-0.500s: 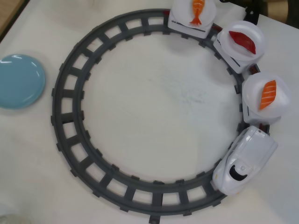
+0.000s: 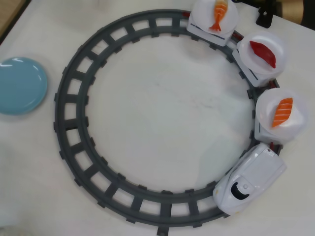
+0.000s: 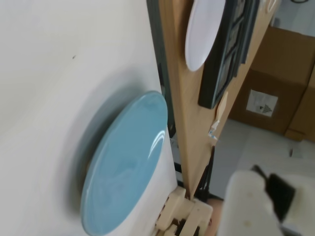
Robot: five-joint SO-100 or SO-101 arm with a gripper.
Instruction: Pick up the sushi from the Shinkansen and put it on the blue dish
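While the Shinkansen (image 2: 250,179) sat at the lower right of the overhead view on the grey track (image 2: 69,132), the sushi (image 2: 282,111) lay on the white plate (image 2: 280,115) just behind it. The blue dish (image 2: 20,85) rested at the left edge. Whether the claw was open could not be told.

You have a grey track (image 2: 69,147) ringing the white bench (image 2: 157,98) (tuna (image 2: 262,53) and shrimp (image 2: 218,14) ride plates).
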